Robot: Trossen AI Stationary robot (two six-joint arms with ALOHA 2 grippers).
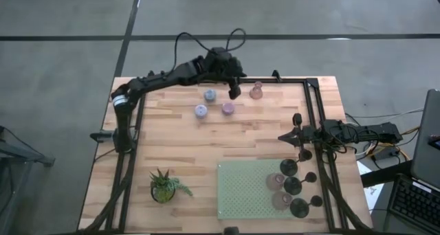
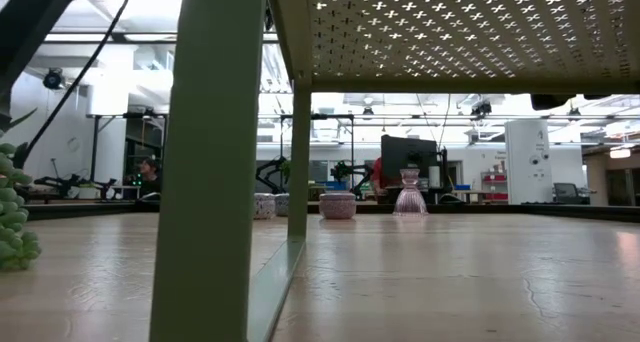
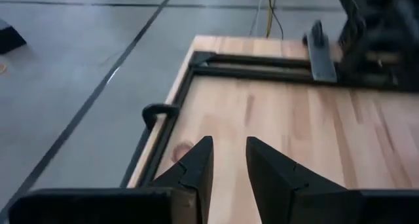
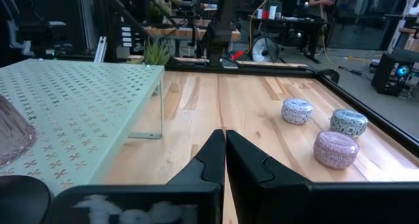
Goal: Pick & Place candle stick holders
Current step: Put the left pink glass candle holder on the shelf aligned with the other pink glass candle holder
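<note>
Three short round holders, lilac and pale blue (image 1: 209, 95) (image 1: 200, 111) (image 1: 227, 109), stand on their bases on the wood near the table's far edge. A pink bell-shaped holder (image 1: 256, 91) stands to their right. My left gripper (image 1: 234, 92) hovers between them, just left of the pink one. In the left wrist view its fingers (image 3: 229, 142) are open with only bare wood between them. Several black and pink candle stick holders (image 1: 293, 185) stand on the green perforated stand (image 1: 240, 187). My right gripper (image 1: 283, 137) waits shut at the right side.
A small potted plant (image 1: 163, 187) stands near the front left. A black frame (image 1: 313, 111) runs along the table's far and right sides. The stand's green leg (image 2: 210, 182) fills the low view's foreground. Bare wood lies in the table's middle.
</note>
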